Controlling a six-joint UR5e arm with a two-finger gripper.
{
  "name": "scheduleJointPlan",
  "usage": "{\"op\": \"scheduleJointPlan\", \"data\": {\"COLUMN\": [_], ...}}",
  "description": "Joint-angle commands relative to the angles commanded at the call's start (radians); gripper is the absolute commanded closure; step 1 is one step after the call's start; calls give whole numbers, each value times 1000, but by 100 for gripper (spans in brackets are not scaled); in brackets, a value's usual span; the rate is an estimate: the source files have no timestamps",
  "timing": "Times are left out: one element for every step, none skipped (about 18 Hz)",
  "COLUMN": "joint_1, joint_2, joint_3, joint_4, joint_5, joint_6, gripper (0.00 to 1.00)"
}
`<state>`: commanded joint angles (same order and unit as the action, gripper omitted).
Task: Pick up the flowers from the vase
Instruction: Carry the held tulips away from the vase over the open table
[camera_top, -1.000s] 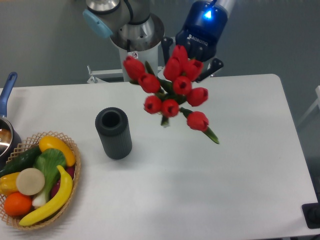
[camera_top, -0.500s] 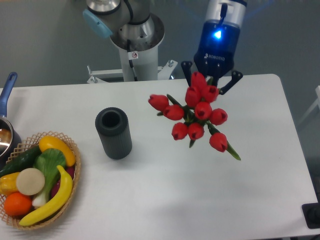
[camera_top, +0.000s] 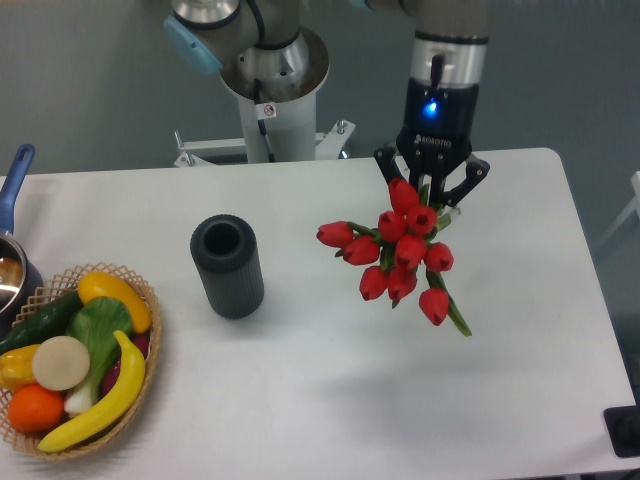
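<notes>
A white surface (camera_top: 300, 400) is set before a grey wall. The dark grey ribbed cylindrical vase (camera_top: 227, 267) is left upright with nothing showing in its mouth. The bunch of red tulip flowers (camera_top: 400, 250) is held well to its right, above the surface, stems clamped in the black two-finger end effector (camera_top: 430, 195). The pick-up is judged essentially done.

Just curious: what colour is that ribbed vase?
Dark grey, almost black: the vase, in the fixed camera view.

Flowers (camera_top: 400, 250) hang right of the vase (camera_top: 228, 266), apart.
</notes>
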<state>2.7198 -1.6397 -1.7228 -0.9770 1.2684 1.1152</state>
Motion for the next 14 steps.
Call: {"op": "scheduleJointPlan", "data": {"joint_1": [-9, -17, -23, -31, -35, -38, -45, -49, -51, -52, -55, -58, -63, -72], "joint_2": [-15, -28, -44, -64, -84, -98, -112, -124, -129, -140, -152, -158, -166, -169], "joint_3": [15, 25, 34, 43, 49, 52, 60, 66, 66, 65, 65, 66, 71, 74], "joint_4": [-26, -58, -74, -87, -103, -117, -130, -141, -147, -147, -146, -146, -149, -150], "joint_5": [23, 57, 92, 124, 156, 181, 199, 209, 212, 212, 215, 229, 242, 249], "joint_6": [2, 11, 35, 66, 87, 106, 118, 132, 147, 156, 156, 158, 164, 170], "gripper": [95, 95, 95, 95, 95, 95, 95, 95, 95, 95, 95, 95, 95, 96]}}
